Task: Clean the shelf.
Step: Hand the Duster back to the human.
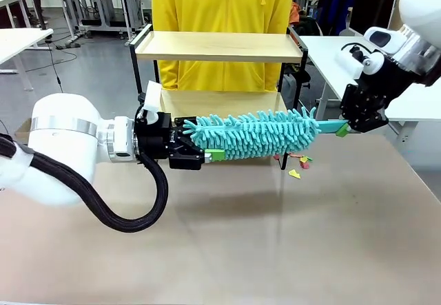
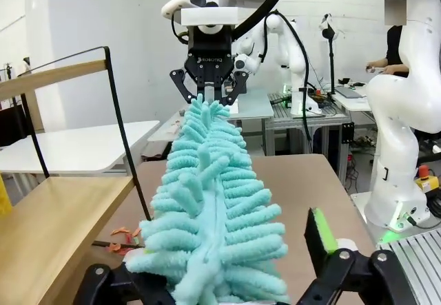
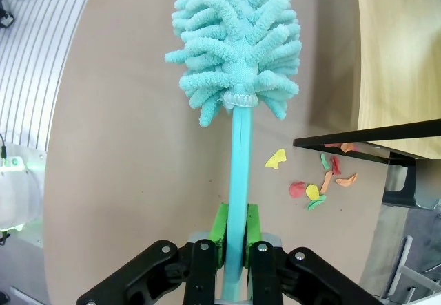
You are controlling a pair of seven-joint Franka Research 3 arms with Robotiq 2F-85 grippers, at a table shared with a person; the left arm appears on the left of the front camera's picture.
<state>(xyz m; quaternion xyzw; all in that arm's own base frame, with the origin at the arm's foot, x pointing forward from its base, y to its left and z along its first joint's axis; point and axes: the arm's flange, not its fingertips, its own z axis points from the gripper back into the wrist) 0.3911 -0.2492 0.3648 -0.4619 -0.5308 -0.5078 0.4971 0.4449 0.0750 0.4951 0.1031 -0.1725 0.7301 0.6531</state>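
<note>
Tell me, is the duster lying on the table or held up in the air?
In the air. The duster hangs level above the table; the right tool clamps its handle, and the left tool surrounds its fluffy end.

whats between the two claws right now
The teal duster spans the gap: the right claw is shut on its handle, and its fluffy head reaches the left claw. The front view shows this best.

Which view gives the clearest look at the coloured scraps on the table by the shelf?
The right wrist view: the scraps lie spread out and unobstructed on the table, next to the shelf. The front view shows them small, partly behind the duster. The left wrist view catches a few low beside the shelf's lower board.
</note>
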